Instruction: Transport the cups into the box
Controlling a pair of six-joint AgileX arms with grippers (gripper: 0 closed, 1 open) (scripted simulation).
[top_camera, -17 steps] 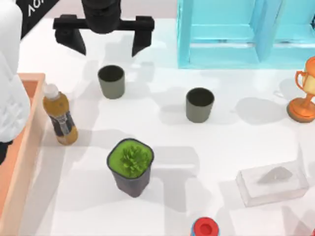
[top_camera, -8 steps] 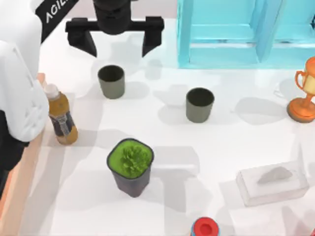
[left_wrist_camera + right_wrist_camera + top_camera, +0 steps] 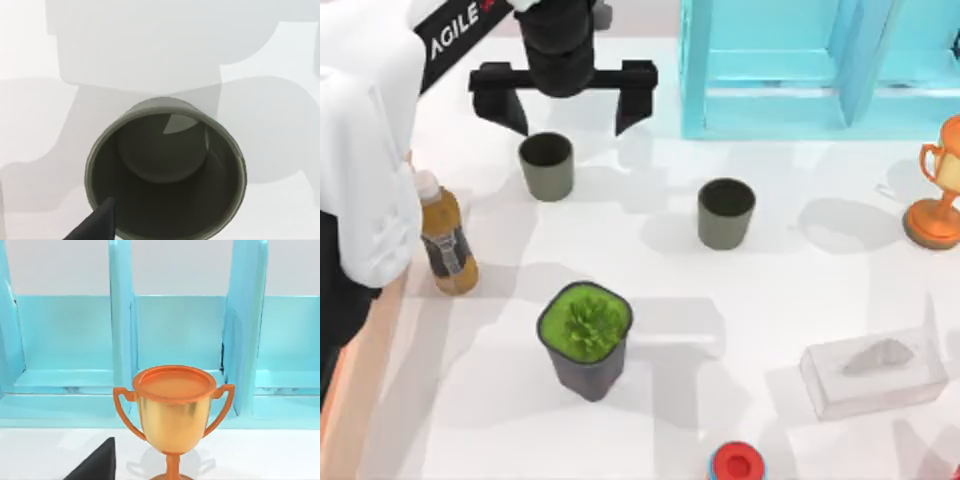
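Here the left hand [image 3: 564, 112] hung spread wide over the far left part of the white worktop [image 3: 800, 300], its two dark fingers apart and grasping nothing. It was just beyond the left cup [image 3: 546, 166]. In the left wrist view this cup [image 3: 166, 170] stood upright directly below the camera, with its dark inside showing and one dark fingertip [image 3: 95, 226] beside its rim. On the white arm the letters "AGILE" [image 3: 458, 24] could be read.

The second cup [image 3: 726, 213] stood upright near the middle of the worktop, well apart from the first one. A strip of the orange-brown box [image 3: 350, 370] showed at the left edge, partly hidden by the arm. Neither cup was inside it.

A bottle [image 3: 444, 240] with a dark label stood to the near left of the left cup; its writing was too small to read. In the right wrist view a golden trophy [image 3: 173, 412] stood before the light-blue shelf [image 3: 120, 340]. For the right hand, I cannot tell whether it was spread or clenched.
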